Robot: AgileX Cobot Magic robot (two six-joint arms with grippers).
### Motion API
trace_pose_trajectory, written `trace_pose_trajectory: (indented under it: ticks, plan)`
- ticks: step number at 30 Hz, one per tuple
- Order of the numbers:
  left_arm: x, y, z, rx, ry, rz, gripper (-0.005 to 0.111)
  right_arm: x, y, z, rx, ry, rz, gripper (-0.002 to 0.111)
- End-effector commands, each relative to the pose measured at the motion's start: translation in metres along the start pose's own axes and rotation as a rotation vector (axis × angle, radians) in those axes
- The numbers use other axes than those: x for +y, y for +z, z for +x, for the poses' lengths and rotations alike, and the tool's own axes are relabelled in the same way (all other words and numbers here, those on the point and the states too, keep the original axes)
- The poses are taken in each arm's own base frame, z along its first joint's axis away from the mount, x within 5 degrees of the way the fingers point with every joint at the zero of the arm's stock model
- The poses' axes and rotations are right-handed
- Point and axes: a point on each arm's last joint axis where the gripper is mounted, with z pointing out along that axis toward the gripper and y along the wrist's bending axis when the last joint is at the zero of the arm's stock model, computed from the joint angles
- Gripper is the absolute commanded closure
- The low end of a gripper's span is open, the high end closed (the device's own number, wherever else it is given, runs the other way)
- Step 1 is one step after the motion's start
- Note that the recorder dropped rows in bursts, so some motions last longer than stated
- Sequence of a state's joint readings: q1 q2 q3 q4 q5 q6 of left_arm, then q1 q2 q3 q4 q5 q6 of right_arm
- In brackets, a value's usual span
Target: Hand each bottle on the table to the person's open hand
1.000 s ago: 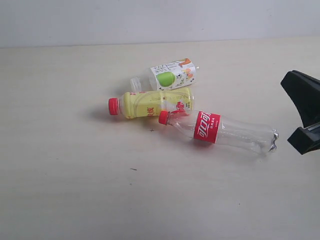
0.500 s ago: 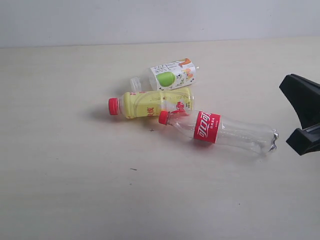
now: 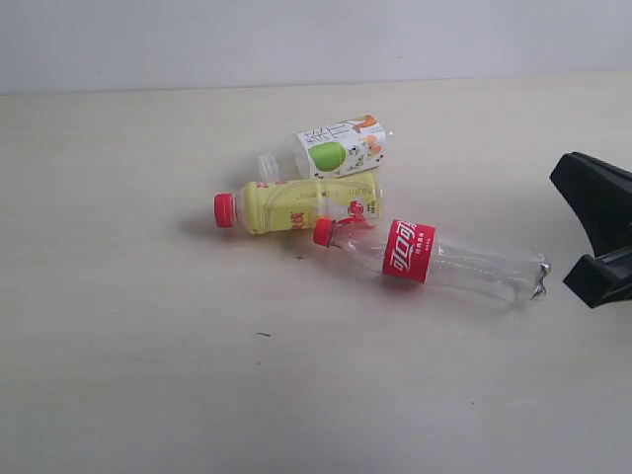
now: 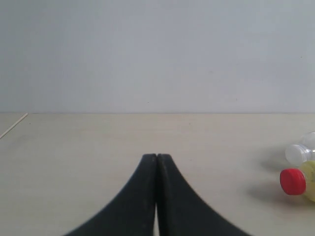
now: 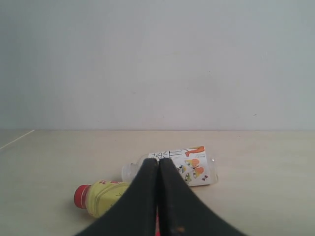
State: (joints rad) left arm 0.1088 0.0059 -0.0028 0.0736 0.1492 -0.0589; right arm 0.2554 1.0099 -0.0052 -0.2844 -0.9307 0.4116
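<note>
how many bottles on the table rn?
3, all lying on their sides in one cluster: green-apple-label bottle farthest back, yellow red-capped bottle in the middle, Coca-Cola bottle nearest, angled right. More could lie outside the frames.

In the right wrist view the right claw [image 5: 158,164] is hiding most of the yellow bottle [image 5: 101,199] and part of the apple-label bottle [image 5: 189,164]. In the exterior view the picture's right edge is cutting off that claw. The left wrist view's edge is cropping the yellow bottle just past its red cap [image 4: 292,181].
</note>
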Motion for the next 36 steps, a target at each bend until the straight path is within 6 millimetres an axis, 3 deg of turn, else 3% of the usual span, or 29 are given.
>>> trace_pose_trajectory:
  ticks: [1, 22, 25, 30, 36]
  plan:
    - [0.000, 0.000, 0.000, -0.006, 0.001, -0.001, 0.105, 0.001, -0.001, 0.002, 0.010, 0.018, -0.009, 0.108]
    - [0.000, 0.000, 0.000, -0.006, 0.001, -0.001, 0.105, 0.002, 0.003, -0.004, 0.000, 0.018, -0.024, 0.108]
    - [0.000, 0.000, 0.000, -0.006, 0.001, -0.001, 0.105, 0.007, 0.023, -0.023, 0.047, 0.004, -0.065, 0.108]
    - [0.000, 0.000, 0.000, -0.006, 0.001, -0.001, 0.105, 0.010, 0.066, -0.082, 0.168, -0.058, -0.036, 0.108]
    - [0.000, 0.000, 0.000, -0.006, 0.001, -0.001, 0.105, 0.022, 0.097, -0.128, 0.274, -0.075, -0.102, 0.108]
